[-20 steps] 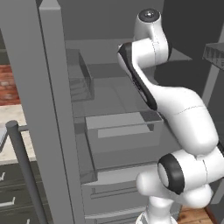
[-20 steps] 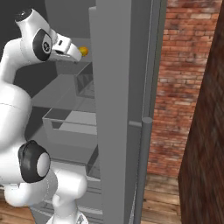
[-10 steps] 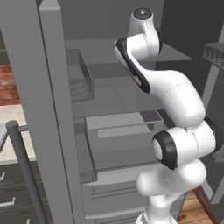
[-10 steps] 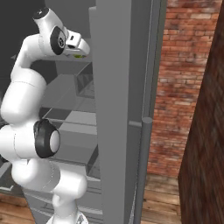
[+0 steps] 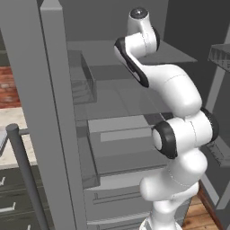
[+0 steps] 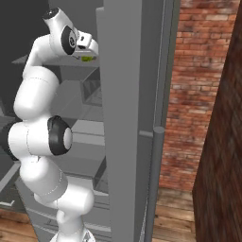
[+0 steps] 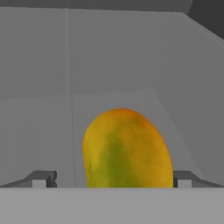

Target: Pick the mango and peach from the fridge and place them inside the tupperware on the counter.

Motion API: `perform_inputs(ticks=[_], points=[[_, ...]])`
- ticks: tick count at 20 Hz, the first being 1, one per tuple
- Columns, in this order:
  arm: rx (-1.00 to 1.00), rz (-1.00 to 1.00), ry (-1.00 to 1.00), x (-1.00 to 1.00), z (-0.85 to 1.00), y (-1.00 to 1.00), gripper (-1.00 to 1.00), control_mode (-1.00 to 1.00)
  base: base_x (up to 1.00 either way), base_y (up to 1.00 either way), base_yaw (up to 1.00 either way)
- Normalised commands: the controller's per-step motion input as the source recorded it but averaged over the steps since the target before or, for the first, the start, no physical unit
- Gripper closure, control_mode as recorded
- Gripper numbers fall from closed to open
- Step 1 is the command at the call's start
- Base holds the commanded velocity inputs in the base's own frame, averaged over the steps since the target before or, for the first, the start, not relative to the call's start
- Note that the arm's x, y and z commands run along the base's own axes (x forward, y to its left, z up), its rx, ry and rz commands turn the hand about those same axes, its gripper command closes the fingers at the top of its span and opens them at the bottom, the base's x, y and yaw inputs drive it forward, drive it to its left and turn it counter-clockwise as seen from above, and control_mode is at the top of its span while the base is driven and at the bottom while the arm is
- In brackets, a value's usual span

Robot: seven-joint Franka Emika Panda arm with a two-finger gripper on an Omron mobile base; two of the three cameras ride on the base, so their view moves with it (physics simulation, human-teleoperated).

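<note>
1. Here is the mango (image 7: 127, 148), big in the hand view: a smooth, egg-shaped fruit, orange-yellow on top with a soft green streak down its middle. It stands on a flat grey shelf inside the fridge (image 5: 112, 103), close to the shelf's right side wall and set well forward of its back wall.
2. In the right base view the mango (image 6: 87, 58) peeks out as a small yellow-green patch just below the hand, at the edge of an upper shelf.
3. The gripper (image 7: 114, 178) sits right up against the fruit, its claw spread wide. One dark, blocky fingertip (image 7: 40, 179) stands left of the mango and the other right of it, with a gap on the left only, so nothing is clamped.
4. The arm is glossy white with dark joints, reaching up into the upper shelf area in the left base view.
5. The fridge interior is all matte grey: flat shelves, boxy drawers below, a clear bin at the left.
6. Beyond the open door, a rough red brick wall (image 6: 203, 85) and a wood-plank floor (image 6: 175, 222).
</note>
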Motion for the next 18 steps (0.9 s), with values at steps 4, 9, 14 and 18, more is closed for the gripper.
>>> perform_inputs(ticks=[4, 9, 14, 18], points=[[0.00, -0.01, 0.10, 0.00, -0.18, -0.17, -1.00, -1.00, 0.00, 0.00, 0.00], [0.00, -0.01, 0.09, 0.01, -0.21, -0.14, 1.00, -1.00, 0.00, 0.00, 0.00], [0.00, 0.00, 0.00, 0.01, -0.23, -0.05, 1.00, -1.00, 0.00, 0.00, 0.00], [0.00, 0.03, -0.09, 0.00, -0.22, -0.06, 1.00, -1.00, 0.00, 0.00, 0.00]])
